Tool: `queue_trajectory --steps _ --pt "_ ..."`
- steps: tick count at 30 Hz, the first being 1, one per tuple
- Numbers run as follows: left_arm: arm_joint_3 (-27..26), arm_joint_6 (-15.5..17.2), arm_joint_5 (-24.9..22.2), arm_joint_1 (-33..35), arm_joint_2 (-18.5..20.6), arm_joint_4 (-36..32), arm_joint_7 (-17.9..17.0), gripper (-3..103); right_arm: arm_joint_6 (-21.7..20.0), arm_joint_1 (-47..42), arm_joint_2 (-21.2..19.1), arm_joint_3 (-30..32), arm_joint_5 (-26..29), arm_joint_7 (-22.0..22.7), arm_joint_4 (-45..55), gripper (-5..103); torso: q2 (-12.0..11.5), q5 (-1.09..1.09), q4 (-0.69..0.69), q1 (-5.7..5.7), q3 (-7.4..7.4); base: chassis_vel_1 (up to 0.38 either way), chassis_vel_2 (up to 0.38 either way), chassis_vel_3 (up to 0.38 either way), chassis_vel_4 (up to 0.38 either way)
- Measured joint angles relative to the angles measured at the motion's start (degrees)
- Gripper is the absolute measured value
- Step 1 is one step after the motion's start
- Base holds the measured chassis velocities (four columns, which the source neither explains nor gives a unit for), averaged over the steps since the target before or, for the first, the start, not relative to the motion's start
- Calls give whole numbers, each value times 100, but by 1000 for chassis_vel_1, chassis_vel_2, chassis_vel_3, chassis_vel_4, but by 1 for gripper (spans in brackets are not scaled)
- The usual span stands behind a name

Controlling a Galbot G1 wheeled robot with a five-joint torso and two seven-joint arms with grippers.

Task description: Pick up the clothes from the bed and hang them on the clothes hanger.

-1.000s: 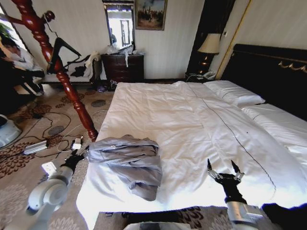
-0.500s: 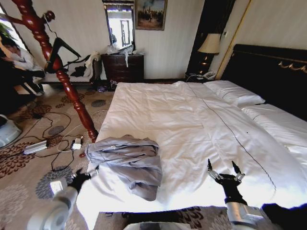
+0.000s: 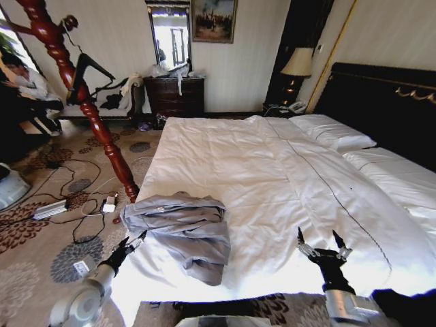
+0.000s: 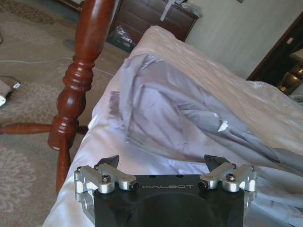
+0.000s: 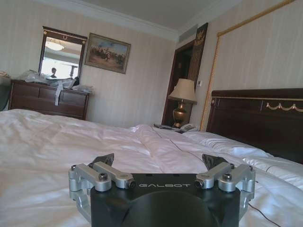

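Clothes [image 3: 182, 231]: one light grey-blue garment, crumpled in a heap on the bed [image 3: 286, 184], near the bed's near-left corner, lying on the wrinkled white duvet. In the left wrist view the garment [image 4: 189, 118] fills the mid-frame w/ folds running diagonally; a small white label [image 4: 222, 126] shows on it.

Left end effector [image 3: 131, 243] sits low at the bed's left edge, just beside the garment's left side, apart from it, pointing toward it. Fingers spread open, nothing between them; the left wrist view shows both fingertips [image 4: 108, 163] apart over white duvet, short of the cloth.

Right end effector [image 3: 319, 241] is over the near edge of the bed, well right of the garment, fingers open & pointing up the bed, holding nothing. The right wrist view shows its fingertips [image 5: 105, 160] apart w/ bare duvet beyond, plus headboard [image 5: 255, 118] and a lamp [image 5: 182, 100] by the far wall.

Clothes hanger [image 3: 87, 76]: slim black, hanging on the reddish-brown wooden coat stand [image 3: 88, 102], which stands on the carpet left of the bed, well apart from the garment. The stand's turned post & foot also show in the left wrist view [image 4: 78, 90], just beside the bed's edge.

Pillows [image 3: 334, 133] lie at the far right by the black headboard.
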Motion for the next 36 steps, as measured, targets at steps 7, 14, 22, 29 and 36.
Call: queue_trajectory --steps 7,14,22,29,36 --pt "146 -11 -253 -351 -61 219 0 100 -19 -16 -19 33 24 2 19 100 0 0 -2 0 0 0 0 0 0" --pt "232 86 -455 -646 -317 318 -139 100 -46 5 -1 55 26 4 43 100 0 0 -2 1 0 0 0 0 0" --pt "237 32 -533 -684 -351 550 -116 93 -80 26 -37 108 101 8 51 100 0 0 0 1 0 0 0 0 0" --pt "375 -31 -507 -981 -466 774 -101 67 -86 12 -36 122 113 13 57 100 0 0 -1 1 0 0 0 0 0" --pt "472 -41 -462 -1086 -524 827 -106 40 -90 -6 -40 137 115 15 74 100 0 0 -1 1 0 0 0 0 0"
